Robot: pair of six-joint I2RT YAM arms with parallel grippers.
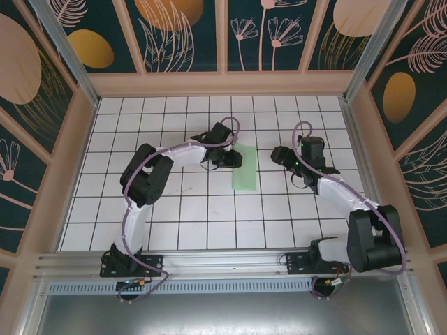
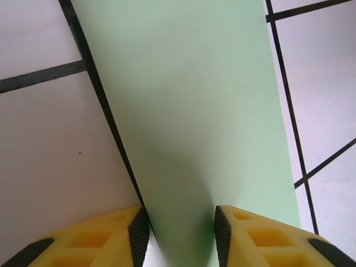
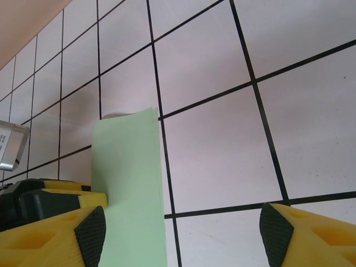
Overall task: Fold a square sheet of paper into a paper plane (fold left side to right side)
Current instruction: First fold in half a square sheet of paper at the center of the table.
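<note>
Clearly, the coming move depends on how the square sheet of paper (image 1: 246, 174) lies between the two arms. On the left side, the left gripper (image 1: 235, 160) reaches over the far part of the sheet, at its left long edge. In the left wrist view this gripper (image 2: 181, 233) has its jaws a little apart, and the black pads (image 2: 139, 231) do not pinch anything. The paper (image 2: 189, 111) lies flat under the gap and runs straight ahead from it. Its left edge follows a black grid line of the table (image 1: 174, 209).

In the middle, the sheet looks like a narrow strip, not a full square. Its long axis goes from the near side to the far side of the table, with a small tilt. This suggests that the left half is already laid over the right half, so the left edge would be the crease.

On the right, the right gripper (image 1: 278, 155) stays near the strip but apart from it. Its jaws (image 3: 183, 228) are wide open and hold nothing. The paper (image 3: 128, 178) lies ahead and toward the left finger in that view.

The left arm is therefore the nearer one.
</note>
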